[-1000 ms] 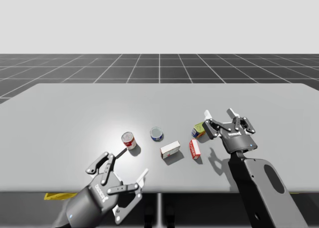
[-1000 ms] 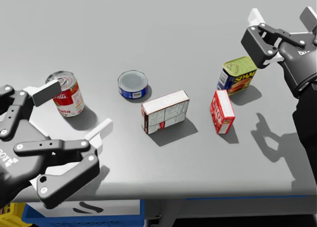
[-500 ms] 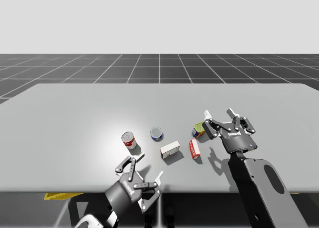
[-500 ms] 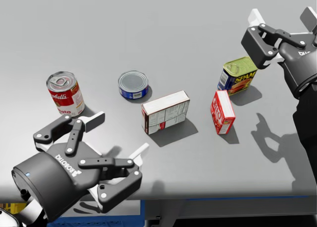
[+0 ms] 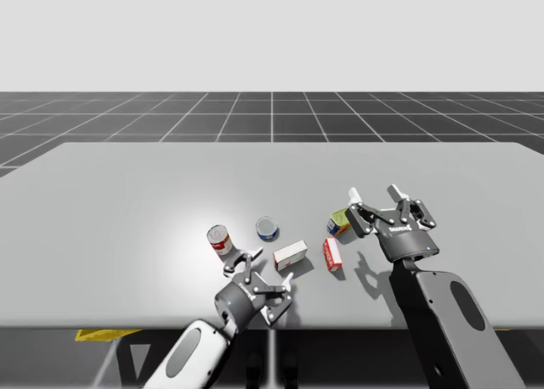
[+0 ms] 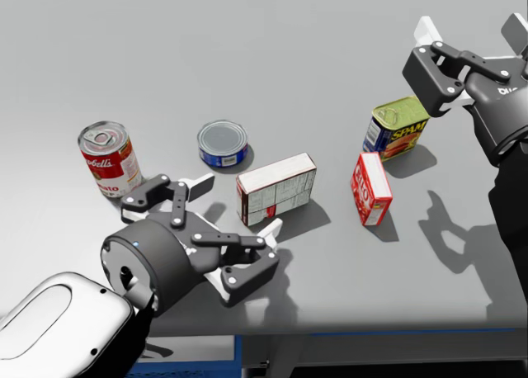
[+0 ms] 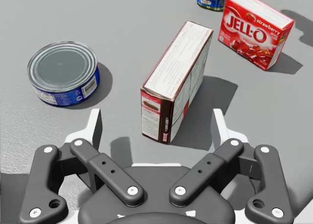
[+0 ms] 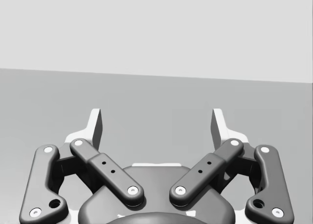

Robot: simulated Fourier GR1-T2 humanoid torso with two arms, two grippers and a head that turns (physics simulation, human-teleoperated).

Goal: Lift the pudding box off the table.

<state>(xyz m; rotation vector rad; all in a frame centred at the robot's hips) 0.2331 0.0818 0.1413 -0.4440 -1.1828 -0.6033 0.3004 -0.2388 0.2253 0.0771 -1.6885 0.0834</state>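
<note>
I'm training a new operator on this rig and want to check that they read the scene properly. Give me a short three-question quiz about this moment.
1. True or false: my left gripper is shut on the pudding box.
2. Which thing stands nearest my right gripper? A: the flat blue can. B: the yellow and blue rectangular can. C: the red and white round can.
3. How many boxes stand on the table?

Key: 1. False: the left gripper is open and the box stands just ahead of it. 2. B. 3. Two: the pudding box and the red box.
</note>
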